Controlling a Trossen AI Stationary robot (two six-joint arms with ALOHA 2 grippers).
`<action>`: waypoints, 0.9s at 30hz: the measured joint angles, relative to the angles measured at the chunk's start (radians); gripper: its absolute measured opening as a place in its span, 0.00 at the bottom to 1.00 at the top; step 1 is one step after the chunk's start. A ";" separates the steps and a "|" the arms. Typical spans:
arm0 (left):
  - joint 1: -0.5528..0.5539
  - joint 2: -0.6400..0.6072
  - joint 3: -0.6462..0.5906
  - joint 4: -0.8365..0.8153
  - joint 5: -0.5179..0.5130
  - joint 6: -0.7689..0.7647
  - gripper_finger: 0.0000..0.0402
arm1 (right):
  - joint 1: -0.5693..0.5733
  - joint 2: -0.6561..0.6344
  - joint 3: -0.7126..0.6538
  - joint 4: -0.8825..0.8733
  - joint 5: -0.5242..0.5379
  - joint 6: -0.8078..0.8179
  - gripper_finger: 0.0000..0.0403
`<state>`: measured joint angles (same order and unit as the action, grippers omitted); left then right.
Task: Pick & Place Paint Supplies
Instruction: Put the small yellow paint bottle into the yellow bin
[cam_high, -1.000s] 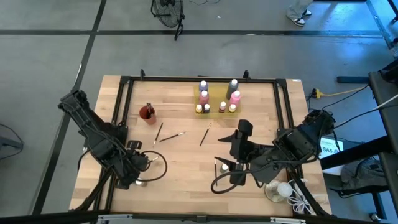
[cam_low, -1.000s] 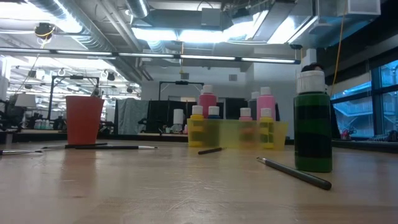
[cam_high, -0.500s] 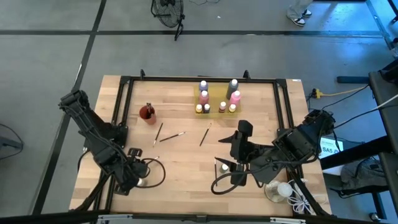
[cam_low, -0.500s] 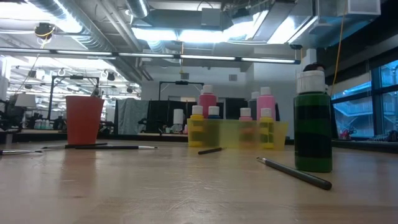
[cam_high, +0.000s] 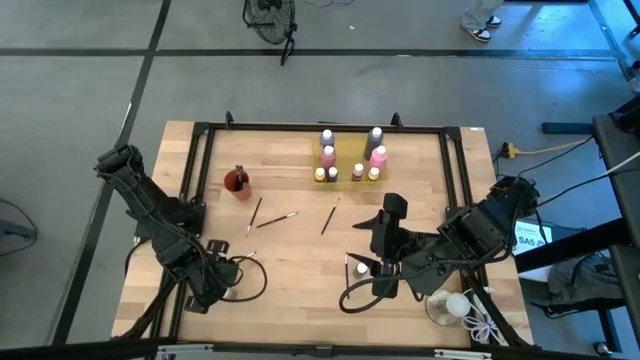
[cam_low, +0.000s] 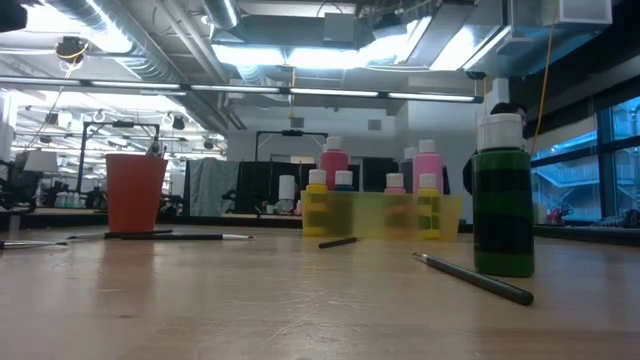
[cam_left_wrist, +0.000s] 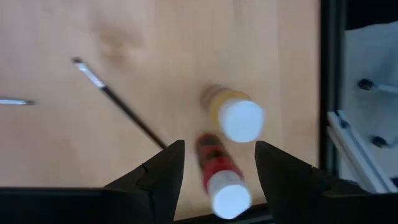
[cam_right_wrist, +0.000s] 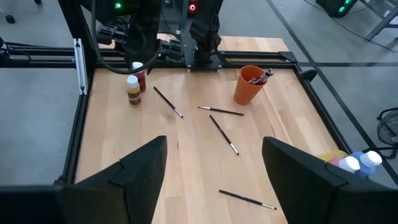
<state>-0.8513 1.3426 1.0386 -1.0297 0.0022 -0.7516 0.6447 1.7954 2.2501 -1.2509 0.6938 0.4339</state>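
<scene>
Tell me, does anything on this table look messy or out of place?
Somewhat. Most paint bottles stand grouped at the far edge, but a red bottle and a yellow bottle stand alone near the left arm's base, the red one between the open fingers of the left end effector. Several paintbrushes lie scattered at different angles. Nothing looks spilled.

An industrial lab or workshop. Exposed ceiling ducts and strip lights hang overhead, above a grey concrete floor. Equipment racks stand behind.
</scene>
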 joint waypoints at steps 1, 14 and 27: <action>0.000 0.000 -0.002 0.010 0.013 0.006 0.48 | 0.000 0.000 0.000 -0.002 0.000 0.001 0.66; -0.004 0.002 -0.002 0.044 -0.031 -0.074 0.48 | 0.000 0.000 0.000 -0.007 0.001 -0.005 0.66; -0.005 0.002 -0.002 0.048 -0.019 -0.205 0.48 | 0.000 0.000 0.000 -0.017 0.001 -0.005 0.66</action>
<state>-0.8566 1.3449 1.0367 -0.9821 -0.0170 -0.9562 0.6445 1.7954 2.2501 -1.2675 0.6949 0.4290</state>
